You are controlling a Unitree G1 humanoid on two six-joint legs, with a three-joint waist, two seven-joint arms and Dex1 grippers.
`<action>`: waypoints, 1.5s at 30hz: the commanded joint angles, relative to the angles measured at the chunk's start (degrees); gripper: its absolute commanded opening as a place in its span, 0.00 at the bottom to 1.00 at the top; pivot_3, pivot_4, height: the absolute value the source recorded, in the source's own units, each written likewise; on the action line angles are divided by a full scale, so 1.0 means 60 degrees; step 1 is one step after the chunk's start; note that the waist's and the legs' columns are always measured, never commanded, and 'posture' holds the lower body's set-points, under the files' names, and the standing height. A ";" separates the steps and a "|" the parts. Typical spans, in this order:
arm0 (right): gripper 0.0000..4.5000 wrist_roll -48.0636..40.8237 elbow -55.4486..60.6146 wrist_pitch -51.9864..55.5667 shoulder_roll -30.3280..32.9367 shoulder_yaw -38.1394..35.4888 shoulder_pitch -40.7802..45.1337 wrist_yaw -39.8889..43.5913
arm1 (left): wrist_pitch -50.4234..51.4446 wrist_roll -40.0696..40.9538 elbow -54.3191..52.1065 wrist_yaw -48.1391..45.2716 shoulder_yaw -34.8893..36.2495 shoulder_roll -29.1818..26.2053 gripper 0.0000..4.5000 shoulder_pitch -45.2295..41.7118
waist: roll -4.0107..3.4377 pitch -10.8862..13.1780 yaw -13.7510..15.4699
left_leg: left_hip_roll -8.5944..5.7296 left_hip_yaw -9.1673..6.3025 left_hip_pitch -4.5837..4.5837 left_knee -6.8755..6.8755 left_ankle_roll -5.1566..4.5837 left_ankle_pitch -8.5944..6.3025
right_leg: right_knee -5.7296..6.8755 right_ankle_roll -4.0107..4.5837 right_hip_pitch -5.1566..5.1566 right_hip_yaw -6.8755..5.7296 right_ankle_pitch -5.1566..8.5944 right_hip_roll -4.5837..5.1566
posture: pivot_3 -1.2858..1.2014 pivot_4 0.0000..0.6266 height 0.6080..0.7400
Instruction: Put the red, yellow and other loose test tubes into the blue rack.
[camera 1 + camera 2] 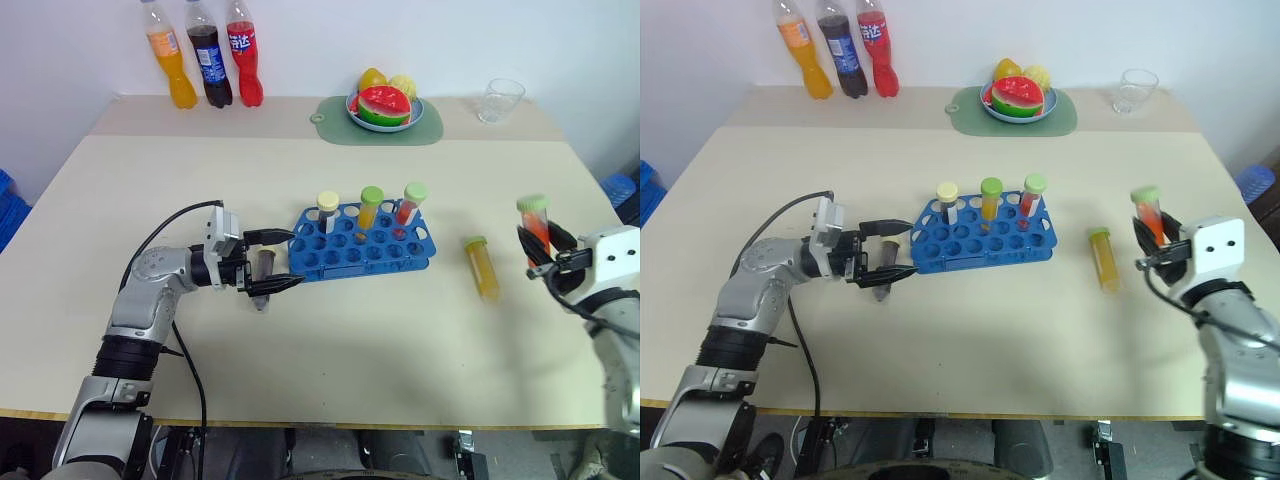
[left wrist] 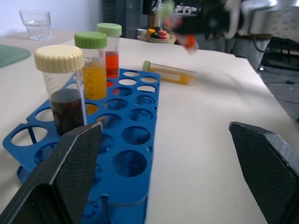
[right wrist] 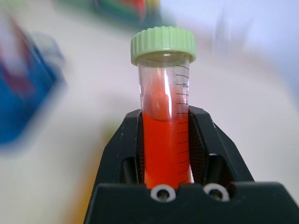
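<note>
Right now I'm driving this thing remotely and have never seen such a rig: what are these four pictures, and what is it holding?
Two pictures look down from the robot's head; two look along each wrist's fingers. The right gripper is shut on a red tube with a green cap. The left gripper is open around a dark tube lying beside the blue rack, which holds three tubes. A yellow tube lies loose on the table.

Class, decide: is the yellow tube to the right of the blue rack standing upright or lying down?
Lying down. The yellow tube rests lengthwise on the table, green cap pointing away from the robot, apart from the blue rack.
</note>
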State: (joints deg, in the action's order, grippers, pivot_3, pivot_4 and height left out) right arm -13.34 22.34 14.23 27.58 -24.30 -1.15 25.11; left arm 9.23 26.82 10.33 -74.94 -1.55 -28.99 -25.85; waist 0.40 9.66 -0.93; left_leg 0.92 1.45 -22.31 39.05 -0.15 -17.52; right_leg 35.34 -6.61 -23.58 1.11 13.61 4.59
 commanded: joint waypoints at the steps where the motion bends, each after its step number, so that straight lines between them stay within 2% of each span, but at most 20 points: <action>1: 0.18 0.0456 0.0416 -0.0874 -0.0694 0.0860 0.0437 -0.0715 | -0.0250 -0.0063 0.0314 -0.0252 -0.0042 0.0059 1.00 -0.0381 | 0.0003 0.0002 0.0018 | 0.0000 0.0001 -0.0001 0.0000 0.0000 0.0000 | 0.0000 0.0000 0.0000 0.0000 0.0000 0.0001 | 0.52 0.24 1.00; 7: 0.18 0.0642 -0.0225 -0.1939 -0.1482 0.1996 0.0704 -0.0749 | -0.0311 -0.0135 0.0735 -0.0481 -0.0057 0.0169 1.00 -0.0692 | 0.0002 0.0003 0.0052 | -0.0008 0.0002 -0.0010 0.0003 0.0001 0.0001 | -0.0005 0.0004 0.0001 -0.0004 0.0001 0.0009 | 0.52 0.24 1.00; 18: 0.18 -0.0002 -0.0913 -0.2859 -0.2638 0.2708 0.0952 -0.0760 | -0.0212 -0.0107 0.0695 -0.0546 0.0077 0.0152 1.00 -0.0608 | 0.0002 0.0003 0.0024 | -0.0005 -0.0007 -0.0009 0.0002 0.0000 0.0001 | 0.0001 0.0003 -0.0002 -0.0006 0.0001 0.0008 | 0.52 0.24 1.00; 34: 0.18 -0.1029 -0.1064 -0.2992 -0.2923 0.2560 0.1260 -0.0650 | -0.0118 -0.0009 0.0354 -0.0359 0.0133 0.0182 1.00 -0.0347 | 0.0001 0.0003 0.0022 | -0.0003 -0.0007 -0.0009 0.0002 0.0000 0.0001 | 0.0004 0.0002 -0.0002 -0.0008 0.0000 0.0009 | 0.52 0.24 1.00; 45: 0.18 -0.0158 -0.2127 -0.3851 -0.2989 0.2967 0.1201 -0.0686 | -0.0044 -0.0004 0.0173 -0.0308 0.0120 0.0245 1.00 -0.0217 | 0.0001 0.0004 0.0013 | -0.0004 -0.0005 -0.0008 0.0001 0.0000 0.0001 | 0.0006 0.0002 -0.0003 -0.0008 0.0000 0.0008 | 0.52 0.24 1.00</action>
State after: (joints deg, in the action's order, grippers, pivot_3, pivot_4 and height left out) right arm -14.63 9.22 -6.79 10.04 -6.62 5.67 21.29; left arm 8.68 25.70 13.32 -76.96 -1.49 -27.43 -27.33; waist 0.40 9.68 -0.85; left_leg 0.90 1.42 -22.36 39.06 -0.15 -17.52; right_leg 35.38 -6.60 -23.60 1.06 13.61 4.63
